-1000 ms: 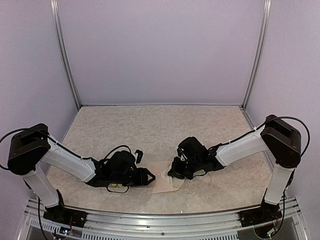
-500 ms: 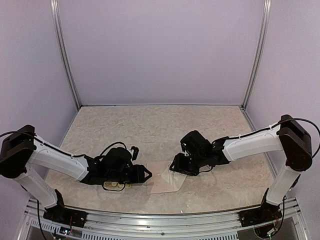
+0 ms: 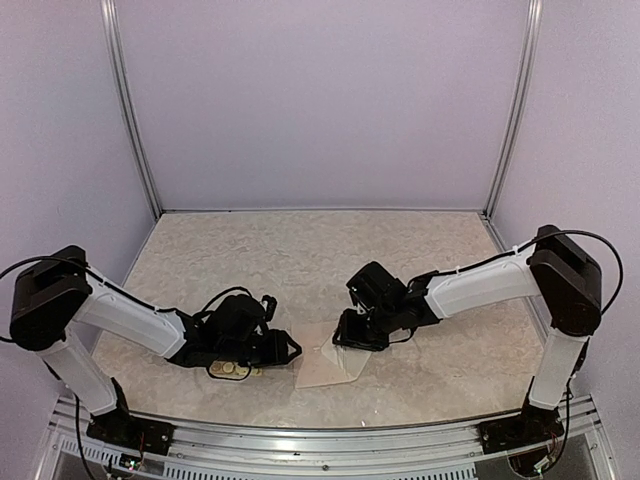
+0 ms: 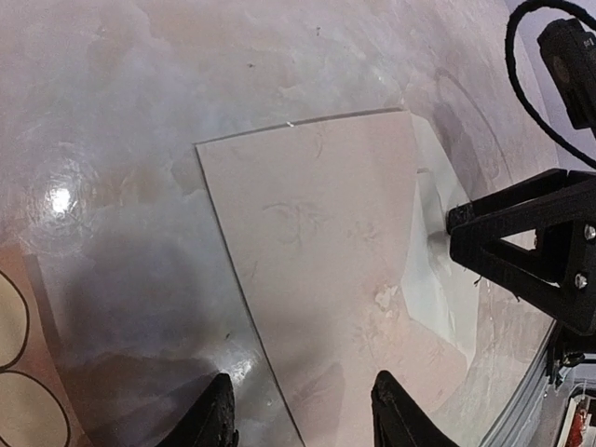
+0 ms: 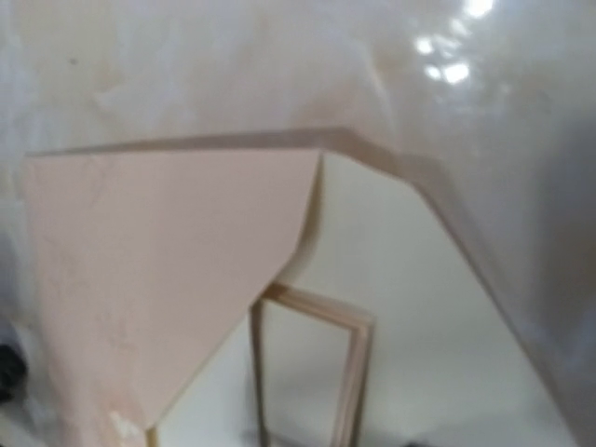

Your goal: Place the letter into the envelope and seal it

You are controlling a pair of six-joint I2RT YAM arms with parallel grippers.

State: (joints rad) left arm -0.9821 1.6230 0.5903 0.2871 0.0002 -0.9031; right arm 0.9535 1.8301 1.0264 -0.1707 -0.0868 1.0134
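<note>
Pinkish-beige paper, low in the overhead shot: what is it? (EDITOR)

The envelope (image 3: 328,368), lying flat on the mottled, stone-look surface (image 3: 300,250) near its front edge, between the two arms. Its pale flap (image 4: 430,279) is folded out on the right-hand side. (PHOTOGRAPHER)

And the grippers? (EDITOR)

The left gripper (image 3: 292,347) sits low just beside the envelope's left edge, jaws apart and holding nothing. From its wrist camera, that edge runs between the two fingertips (image 4: 216,419). The right gripper (image 3: 345,338) is at the flap's far corner, one black finger reaching onto the pale paper. Whether it is open or clamped on the flap, I cannot tell. (PHOTOGRAPHER)

The letter? (EDITOR)

Faint print shows through the envelope's face, but I cannot say for sure the letter is inside. A sheet of round stickers (image 3: 232,371) lies under the left arm. (PHOTOGRAPHER)
</note>
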